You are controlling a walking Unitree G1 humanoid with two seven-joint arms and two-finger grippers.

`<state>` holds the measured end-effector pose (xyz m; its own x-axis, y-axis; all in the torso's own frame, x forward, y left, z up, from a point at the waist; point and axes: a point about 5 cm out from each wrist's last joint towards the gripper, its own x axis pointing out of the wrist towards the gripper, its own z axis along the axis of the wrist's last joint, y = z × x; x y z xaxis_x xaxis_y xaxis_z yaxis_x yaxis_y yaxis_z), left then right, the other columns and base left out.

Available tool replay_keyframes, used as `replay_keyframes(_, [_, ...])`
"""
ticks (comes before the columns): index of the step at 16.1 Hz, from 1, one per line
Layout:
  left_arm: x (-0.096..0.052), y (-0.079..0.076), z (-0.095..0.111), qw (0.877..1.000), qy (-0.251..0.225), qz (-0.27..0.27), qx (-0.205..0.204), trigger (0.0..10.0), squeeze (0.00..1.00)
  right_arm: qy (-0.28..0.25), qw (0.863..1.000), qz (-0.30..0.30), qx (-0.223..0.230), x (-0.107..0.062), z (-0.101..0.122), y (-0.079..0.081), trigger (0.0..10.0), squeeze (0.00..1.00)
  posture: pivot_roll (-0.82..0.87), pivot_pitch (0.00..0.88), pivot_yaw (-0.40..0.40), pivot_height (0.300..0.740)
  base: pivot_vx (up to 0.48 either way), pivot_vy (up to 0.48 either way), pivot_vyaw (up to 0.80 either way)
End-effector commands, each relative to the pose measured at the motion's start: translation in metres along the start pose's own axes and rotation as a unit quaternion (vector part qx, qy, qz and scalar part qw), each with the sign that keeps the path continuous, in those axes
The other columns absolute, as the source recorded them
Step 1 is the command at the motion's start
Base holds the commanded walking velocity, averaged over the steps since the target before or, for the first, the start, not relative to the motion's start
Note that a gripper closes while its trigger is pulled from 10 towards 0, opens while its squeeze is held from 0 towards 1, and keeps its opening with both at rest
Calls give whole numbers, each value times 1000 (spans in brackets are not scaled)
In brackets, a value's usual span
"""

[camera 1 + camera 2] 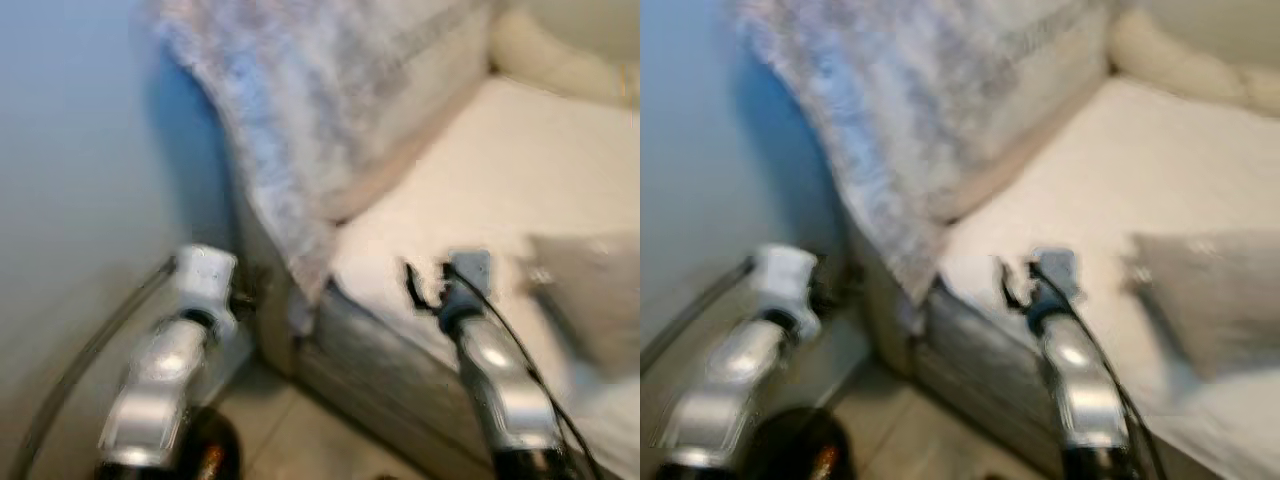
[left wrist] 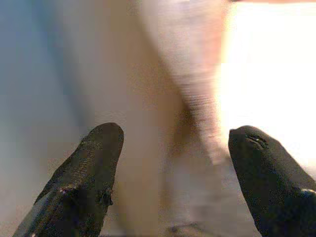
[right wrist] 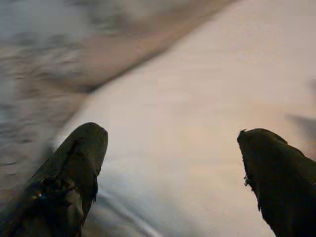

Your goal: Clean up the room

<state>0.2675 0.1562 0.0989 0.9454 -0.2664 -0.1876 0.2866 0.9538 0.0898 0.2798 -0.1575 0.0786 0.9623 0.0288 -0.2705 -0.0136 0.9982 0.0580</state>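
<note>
The views are blurred. A grey-white fuzzy blanket point(image 1: 300, 110) hangs over the armrest of a cream sofa point(image 1: 500, 170) and down its corner. A grey cushion point(image 1: 590, 300) lies on the seat at the right. My right gripper point(image 1: 425, 285) hovers over the seat's front edge, and in the right wrist view it point(image 3: 173, 136) is open with nothing between its fingers, above the cream seat. My left arm point(image 1: 190, 330) sits low between the wall and the sofa's corner. Its gripper point(image 2: 173, 138) is open and holds nothing, facing the hanging blanket edge.
A pale blue-grey wall point(image 1: 80, 180) runs close along the left, with a baseboard point(image 1: 90, 350) at its foot. A narrow strip of tiled floor point(image 1: 300, 440) lies between wall and sofa front. A cream back cushion point(image 1: 560, 50) lines the sofa's far side.
</note>
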Motion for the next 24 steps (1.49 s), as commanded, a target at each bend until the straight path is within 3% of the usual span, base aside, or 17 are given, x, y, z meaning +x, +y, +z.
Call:
replay_keyframes(1, [-3,10,1,1000,2,14,7,10000,0,-12,1000,14,5,1,7,9,10000,0,53,0,10,740,0,0,-800])
replay_keyframes(12, [-1,11,4,1000,-7,21,-13,10000,0,-12,1000,15,0,3,8,10,10000,0,55,0,7,740,0,0,-800])
replay_keyframes(21, [0,14,9,999,-22,22,-16,10000,0,-17,1000,17,-15,4,10,11,10000,0,53,0,7,740,0,0,0])
replay_keyframes(24, [1,14,9,999,-22,20,-17,10000,0,-17,1000,17,-14,4,10,11,10000,0,53,0,7,740,0,0,-800])
